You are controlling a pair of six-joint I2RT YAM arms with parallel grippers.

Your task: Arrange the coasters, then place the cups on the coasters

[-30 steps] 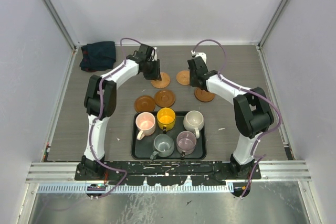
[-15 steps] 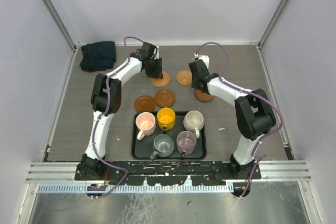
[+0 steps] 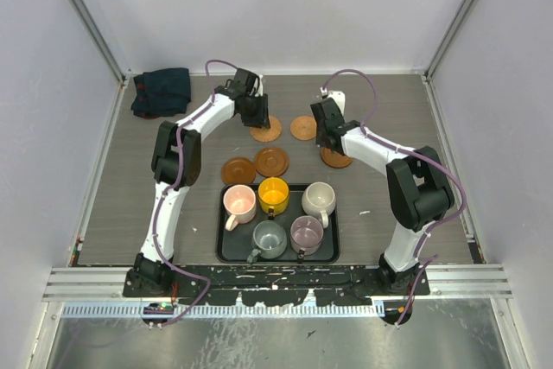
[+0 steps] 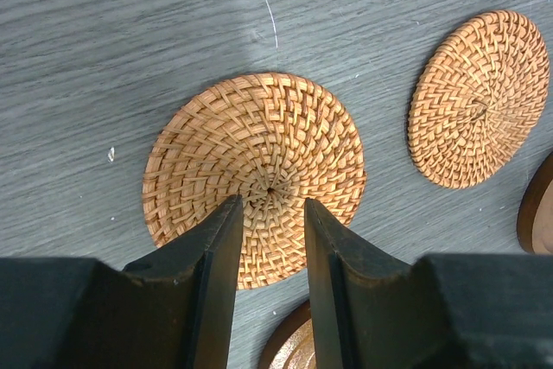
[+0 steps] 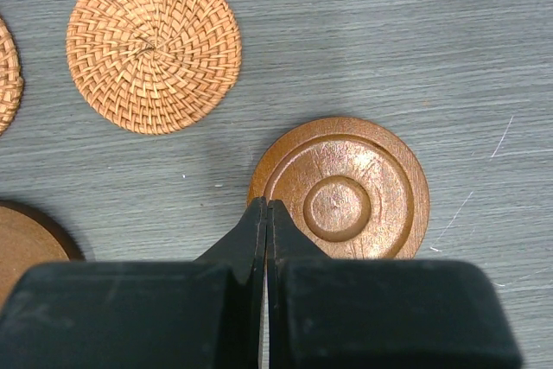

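- Since a second ago the left arm has reached a little farther across the grey wood-grain desk (image 3: 138,187). This has brought the left hand (image 4: 270,205) over the round woven orange coaster (image 4: 259,149) at the far left. The right hand (image 5: 266,206) has slid slightly nearer to the round brown wooden coaster with turned rings (image 5: 346,192).
- Left hand: its two black fingers stand a little apart and hold nothing. The tips are over the near half of the woven coaster, just short of its centre. Whether they touch the weave I cannot tell.
- Right hand: its fingers are pressed flat together and hold nothing. The tip sits at the near-left rim of the ringed wooden coaster.
- A second woven orange coaster (image 3: 303,128) lies flat between the two hands, apart from both other discs.
- Nearer the arms, a plain brown disc (image 3: 238,170) and a ringed dark brown disc (image 3: 271,161) lie side by side, between the hands and the tray.
- The black rectangular tray (image 3: 220,244) holds all five mugs upright. The pale pink mug (image 3: 239,203), yellow mug (image 3: 273,194) and cream mug (image 3: 319,199) stand behind. The grey-teal mug (image 3: 269,237) and mauve mug (image 3: 306,232) stand in front.
- A dark folded cloth (image 3: 162,91) lies in the far-left corner, well apart from everything else.
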